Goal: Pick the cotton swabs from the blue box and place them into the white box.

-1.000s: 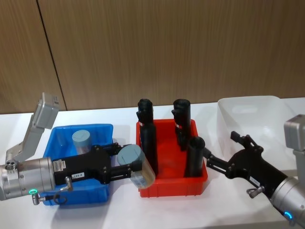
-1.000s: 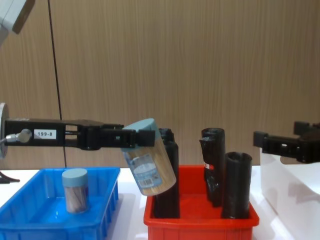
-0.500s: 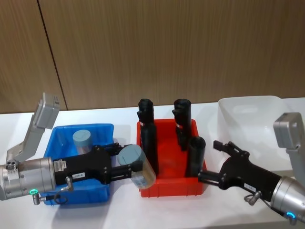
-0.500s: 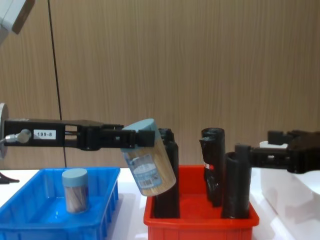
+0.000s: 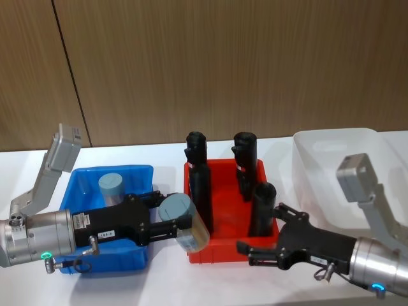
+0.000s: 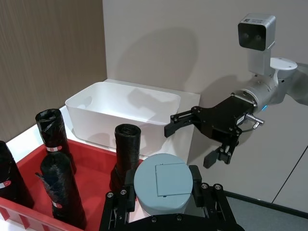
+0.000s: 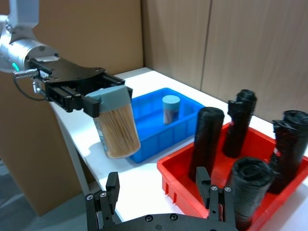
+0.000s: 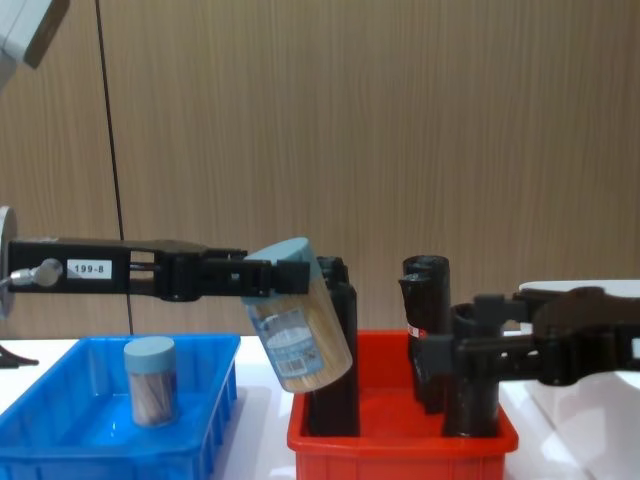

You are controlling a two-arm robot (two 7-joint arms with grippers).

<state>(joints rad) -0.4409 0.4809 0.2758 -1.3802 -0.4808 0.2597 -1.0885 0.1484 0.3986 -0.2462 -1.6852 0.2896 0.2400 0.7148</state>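
Note:
My left gripper (image 5: 173, 220) is shut on the lid end of one tub of cotton swabs (image 5: 188, 224). It holds the tub tilted in the air between the blue box (image 5: 137, 172) and the red tray; from the side the tub (image 8: 300, 325) hangs well above the table. A second tub (image 5: 111, 187) stands upright in the blue box (image 8: 60, 440). My right gripper (image 5: 256, 228) is open at the red tray's front right corner, fingers pointing toward the held tub (image 7: 117, 129). The white box (image 5: 331, 143) stands at the far right.
Between the two boxes sits the red tray (image 5: 229, 250), holding four tall black cylinders (image 5: 199, 175). One cylinder (image 8: 472, 370) stands right behind my right gripper (image 8: 450, 325). White tabletop lies bare in front of the trays. A wooden wall closes the back.
My right gripper has swung left from beside the white box to the front of the red tray, nearer the held tub. The left gripper and its tub have stayed put.

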